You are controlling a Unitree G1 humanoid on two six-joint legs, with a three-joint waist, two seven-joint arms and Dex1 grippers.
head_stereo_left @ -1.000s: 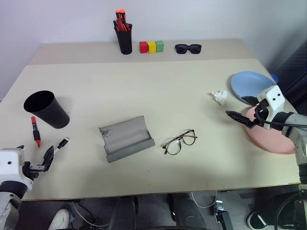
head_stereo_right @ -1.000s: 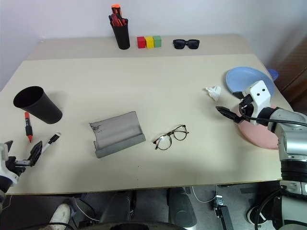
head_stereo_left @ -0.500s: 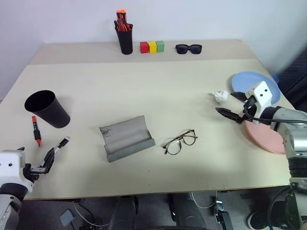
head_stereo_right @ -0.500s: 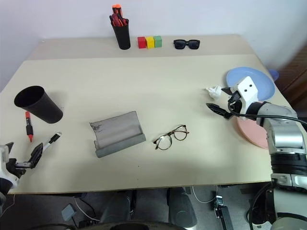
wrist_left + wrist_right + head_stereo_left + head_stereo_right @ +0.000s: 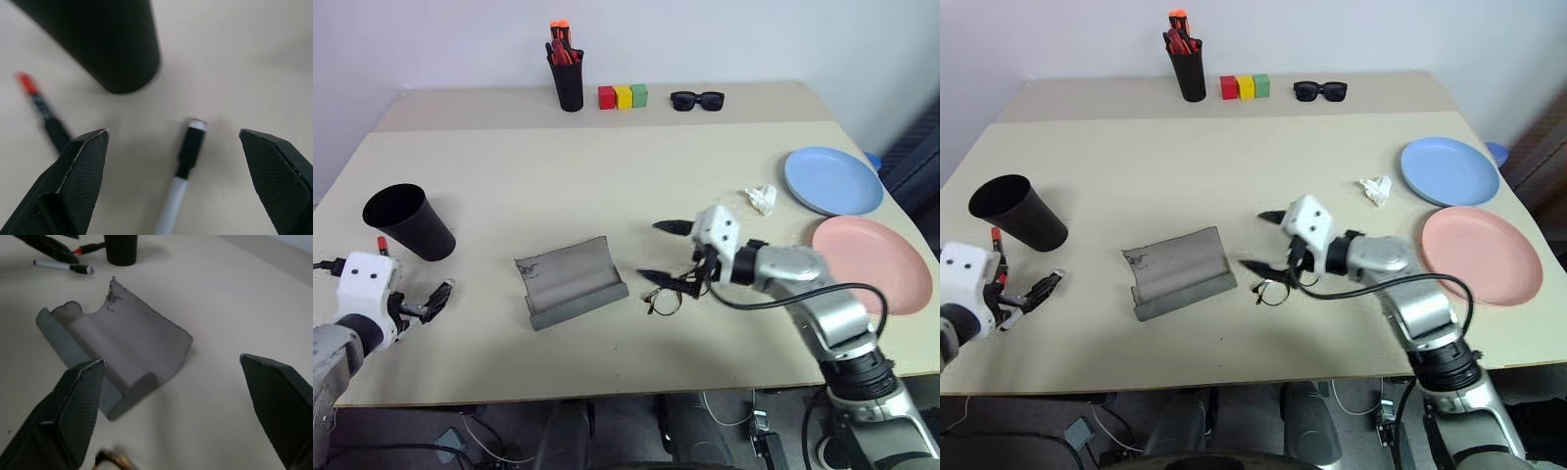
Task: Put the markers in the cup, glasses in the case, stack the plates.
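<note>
The glasses [image 5: 674, 291] lie at about five o'clock from the table's [image 5: 607, 186] centre, just right of the open grey case [image 5: 570, 282]. The right gripper [image 5: 662, 251] hovers over them with its two fingers spread wide, holding nothing; its wrist view shows the case's scuffed lid and hollow trough close up, with a sliver of the frame at the edge. At nine o'clock stands the black cup [image 5: 408, 222], with the red marker [image 5: 44, 110] beside it and the black marker [image 5: 182, 169] just right of that. The left gripper [image 5: 419, 305] is likewise wide open and empty; its wrist view has the black marker lying between the fingers, possibly not touched. At three o'clock the blue plate [image 5: 832, 180] and pink plate [image 5: 867, 263] lie side by side. No lettering is legible anywhere.
</note>
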